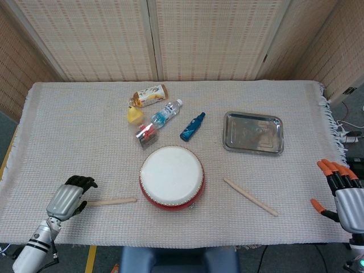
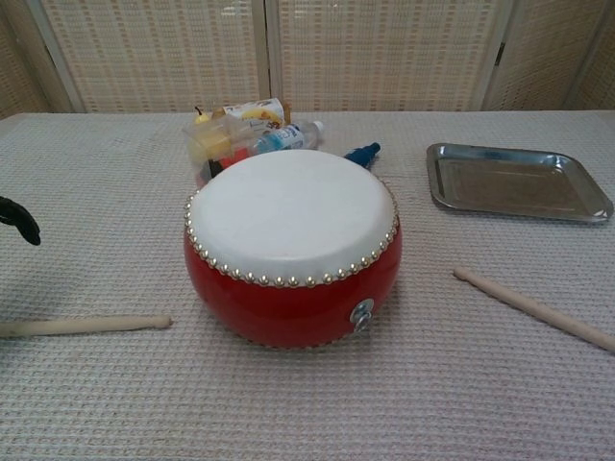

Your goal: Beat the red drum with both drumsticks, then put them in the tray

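Observation:
The red drum (image 1: 172, 177) with a white skin stands at the front middle of the cloth, seen close up as drum (image 2: 291, 247) in the chest view. One wooden drumstick (image 1: 111, 201) lies to its left, another drumstick (image 1: 250, 197) lies slanted to its right. My left hand (image 1: 69, 197) hovers over the left stick's outer end, fingers apart and holding nothing; only a dark fingertip (image 2: 19, 221) shows in the chest view. My right hand (image 1: 341, 190) hangs past the table's right edge, open and empty. The steel tray (image 1: 253, 132) lies empty at the back right.
Behind the drum lie a blue bottle (image 1: 192, 126), a clear water bottle (image 1: 166, 114), a tea bottle (image 1: 149, 95), a yellow fruit (image 1: 134, 115) and a small packet (image 1: 146, 135). A woven cloth covers the whole table (image 1: 68, 142).

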`<state>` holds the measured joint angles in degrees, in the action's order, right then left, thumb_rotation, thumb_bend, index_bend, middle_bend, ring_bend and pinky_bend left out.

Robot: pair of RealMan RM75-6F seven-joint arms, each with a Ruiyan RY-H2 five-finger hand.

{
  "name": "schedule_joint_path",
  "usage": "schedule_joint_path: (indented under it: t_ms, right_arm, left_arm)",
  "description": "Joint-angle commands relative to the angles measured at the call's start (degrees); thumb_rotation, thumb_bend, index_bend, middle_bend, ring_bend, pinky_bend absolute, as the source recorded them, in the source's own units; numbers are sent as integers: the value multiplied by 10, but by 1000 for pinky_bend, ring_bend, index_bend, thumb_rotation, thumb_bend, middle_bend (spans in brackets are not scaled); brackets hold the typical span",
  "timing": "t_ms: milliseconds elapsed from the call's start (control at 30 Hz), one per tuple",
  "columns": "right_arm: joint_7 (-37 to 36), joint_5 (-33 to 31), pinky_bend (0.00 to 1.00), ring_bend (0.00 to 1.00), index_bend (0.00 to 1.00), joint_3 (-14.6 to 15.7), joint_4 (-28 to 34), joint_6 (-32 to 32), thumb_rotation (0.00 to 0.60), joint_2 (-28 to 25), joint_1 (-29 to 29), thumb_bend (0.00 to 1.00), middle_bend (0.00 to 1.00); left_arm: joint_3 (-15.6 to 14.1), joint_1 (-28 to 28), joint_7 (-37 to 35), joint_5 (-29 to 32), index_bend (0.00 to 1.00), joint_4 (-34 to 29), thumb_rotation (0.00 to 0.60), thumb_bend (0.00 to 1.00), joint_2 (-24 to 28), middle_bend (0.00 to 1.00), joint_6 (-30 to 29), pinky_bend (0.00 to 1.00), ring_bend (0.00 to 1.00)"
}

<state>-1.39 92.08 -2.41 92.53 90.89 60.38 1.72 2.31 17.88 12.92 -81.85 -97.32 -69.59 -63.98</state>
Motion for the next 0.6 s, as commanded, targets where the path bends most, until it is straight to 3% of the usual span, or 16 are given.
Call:
schedule_joint_path:
  t_ms: [33, 333, 600]
  right_arm:
    - [-3, 1, 160, 44, 108, 1, -3, 2, 600, 0, -2, 194, 87]
    - [-14, -3, 160, 44, 112, 2, -10, 4, 600, -1, -6, 195, 87]
    - [-21, -3, 160, 44, 116, 4, -17, 1, 600, 1, -6, 195, 87]
  left_arm:
    - [5, 31, 39, 53, 308, -19, 600, 340, -14, 164, 52, 137, 123]
    - [5, 75, 133, 166, 261, -47, 600, 340, -30, 97, 106, 93, 39]
    - [-12, 103, 227, 241, 255, -76, 600, 340, -34, 71, 94, 76, 15]
